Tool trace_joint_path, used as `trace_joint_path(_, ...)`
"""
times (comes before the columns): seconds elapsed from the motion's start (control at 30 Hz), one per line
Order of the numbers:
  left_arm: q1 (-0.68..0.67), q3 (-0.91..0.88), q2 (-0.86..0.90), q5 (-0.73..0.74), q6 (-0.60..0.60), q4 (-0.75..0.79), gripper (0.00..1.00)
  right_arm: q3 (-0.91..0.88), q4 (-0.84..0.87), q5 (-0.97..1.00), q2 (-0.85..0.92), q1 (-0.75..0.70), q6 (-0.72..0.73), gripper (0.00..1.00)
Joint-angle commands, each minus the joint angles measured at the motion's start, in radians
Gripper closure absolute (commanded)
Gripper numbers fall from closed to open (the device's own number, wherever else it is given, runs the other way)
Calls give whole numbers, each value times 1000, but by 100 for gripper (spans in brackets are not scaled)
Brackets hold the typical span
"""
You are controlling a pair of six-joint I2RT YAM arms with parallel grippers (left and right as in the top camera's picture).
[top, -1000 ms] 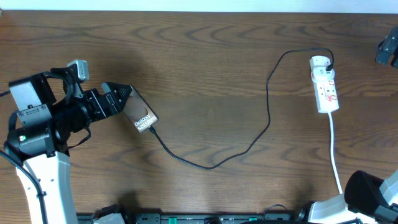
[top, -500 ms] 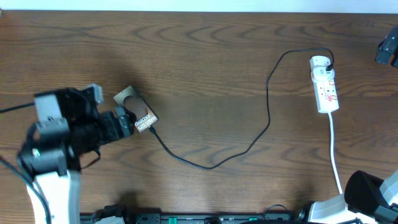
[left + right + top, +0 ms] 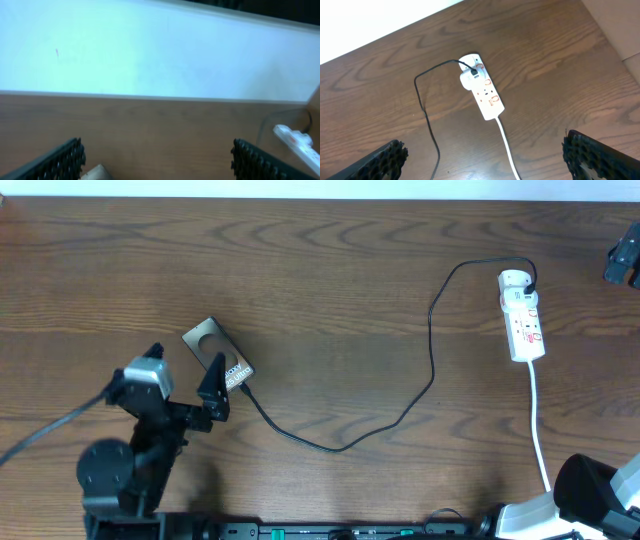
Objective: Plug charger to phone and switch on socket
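The phone (image 3: 212, 346) lies flat on the table at the left, and one corner of it shows in the left wrist view (image 3: 95, 173). The black charger cable (image 3: 340, 446) runs from the phone's near-right end in a loop to the white socket strip (image 3: 526, 320) at the far right. Whether its tip is seated in the phone is not visible. My left gripper (image 3: 213, 387) is open and empty just in front of the phone, with fingers wide apart (image 3: 157, 162). My right gripper (image 3: 492, 165) is open and empty, high above the socket (image 3: 485, 90) and cable (image 3: 426, 115).
The socket's white cord (image 3: 538, 430) runs toward the front right, and it also shows in the right wrist view (image 3: 508, 147). A white adapter (image 3: 469, 78) sits in the strip's far end. The right arm's base (image 3: 600, 495) is at the front right corner. A dark object (image 3: 624, 260) is at the right edge.
My left arm has swung back from the phone's left end toward the table's front, and its gripper is now off the phone. Phone, cable and socket have stayed in place.
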Motion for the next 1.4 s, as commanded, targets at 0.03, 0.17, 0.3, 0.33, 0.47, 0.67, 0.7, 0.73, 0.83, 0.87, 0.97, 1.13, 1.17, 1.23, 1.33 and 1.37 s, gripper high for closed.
trace_joint_path(0.03,32,-155,-116,-14,17,171,7,3,-2,8,-3,4,13,1)
trace_joint_path(0.17,36,-262,-208,-15,17,286,7,3,-2,8,-3,4,13,1)
trace_joint_path(0.3,36,-344,-265,-15,17,367,7,3,-2,8,-3,4,13,1)
trace_joint_path(0.33,36,-357,-274,-15,17,379,7,3,-2,8,-3,4,13,1)
trace_joint_path(0.47,44,-414,-317,-16,17,412,7,3,-2,8,-3,4,13,1)
trace_joint_path(0.67,54,-494,-379,-23,17,452,7,3,-2,8,-3,4,13,1)
trace_joint_path(0.7,56,-509,-379,-22,17,454,8,3,-2,8,-3,4,13,1)
trace_joint_path(0.73,56,-513,-379,-22,17,454,7,3,-2,8,-3,4,13,1)
trace_joint_path(0.83,56,-530,-379,-22,17,449,7,3,-2,8,-3,4,13,1)
trace_joint_path(0.87,56,-537,-379,-22,17,449,7,3,-2,8,-3,4,13,1)
trace_joint_path(0.97,56,-568,-379,-22,17,447,7,3,-2,8,-3,4,13,1)
trace_joint_path(1.13,55,-570,-379,-22,16,330,7,3,-2,8,-3,4,13,1)
trace_joint_path(1.17,55,-570,-379,-22,16,306,7,3,-2,8,-3,4,13,1)
trace_joint_path(1.23,56,-570,-379,-22,16,246,7,3,-2,8,-3,4,13,1)
trace_joint_path(1.33,56,-570,-379,-22,16,123,7,3,-2,8,-3,4,13,1)
trace_joint_path(1.37,56,-570,-379,-23,17,100,7,3,-2,8,-3,4,13,1)
